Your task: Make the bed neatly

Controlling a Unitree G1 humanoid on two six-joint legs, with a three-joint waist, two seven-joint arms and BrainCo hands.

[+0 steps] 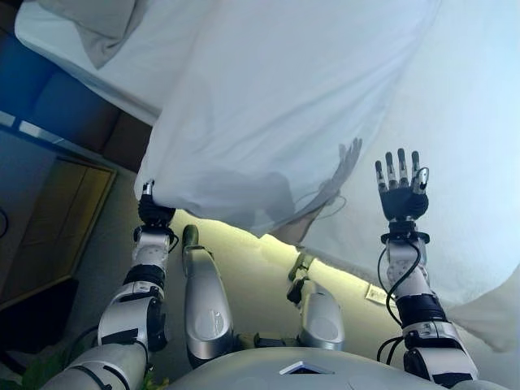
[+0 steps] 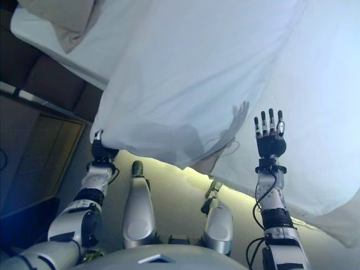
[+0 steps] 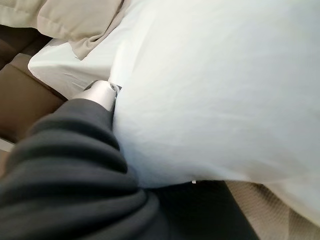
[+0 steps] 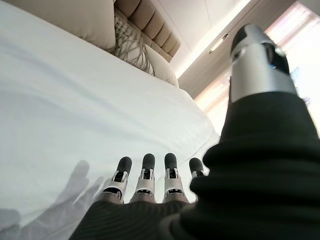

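A white duvet (image 1: 284, 97) covers most of the bed and hangs over its near edge. My left hand (image 1: 152, 210) is at the duvet's near left corner and holds that corner up; the fingers are buried in the cloth and only the thumb (image 3: 102, 93) shows, pressed against it. My right hand (image 1: 400, 188) is open with straight fingers, held flat over the duvet on the right, with its shadow on the cloth beside it. It also shows in the right wrist view (image 4: 145, 180).
A beige pillow (image 1: 97, 28) lies at the bed's far left, on the white sheet (image 1: 89, 65). A padded headboard (image 4: 145, 20) and more pillows (image 4: 75, 15) stand at the head end. A wooden bedside unit (image 1: 57, 219) stands at the left.
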